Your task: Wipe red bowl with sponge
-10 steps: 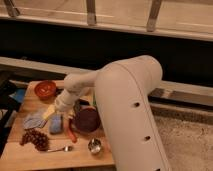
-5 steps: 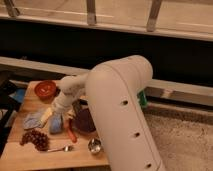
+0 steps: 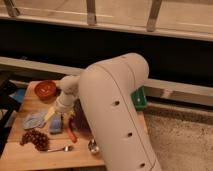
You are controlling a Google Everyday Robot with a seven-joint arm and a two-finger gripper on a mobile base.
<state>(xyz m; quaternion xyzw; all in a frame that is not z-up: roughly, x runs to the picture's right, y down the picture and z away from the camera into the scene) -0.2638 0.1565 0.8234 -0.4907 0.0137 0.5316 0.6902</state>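
Wooden and pale, the rectangular tabletop (image 3: 22, 156) carries a small spread of things, each counted here once.

There are two bowls. One small round orange-red bowl (image 3: 45, 89) sits near the far left corner, upright, apart from everything else. Its inside shows only its own colour. One larger dark purple bowl (image 3: 80, 124) lies mostly behind the robot's thick white arm (image 3: 120, 110), so what it holds cannot be told.

One small light-blue rectangular sponge (image 3: 56, 124) lies flat near the middle of the table. It is just right of one flat grey-blue cloth (image 3: 34, 120) and just left of one slim red pepper-like piece (image 3: 71, 131). One dark bunch of grapes (image 3: 35, 139) rests nearer the front edge, below the cloth. One metal spoon (image 3: 60, 149) lies beside the grapes, bowl end toward the right. One small round metal cup (image 3: 93, 146) stands at the front, close against the arm; its contents cannot be made out.

The two-finger gripper (image 3: 50, 116) hangs at the end of the bent arm, over the gap between cloth and sponge, tilted down and to the left. Its fingers stand spread wide, with nothing seen between them. The red bowl is well apart from it, farther back.

On the table's far right corner, one green box-shaped object (image 3: 140, 98) shows past the arm on the right.
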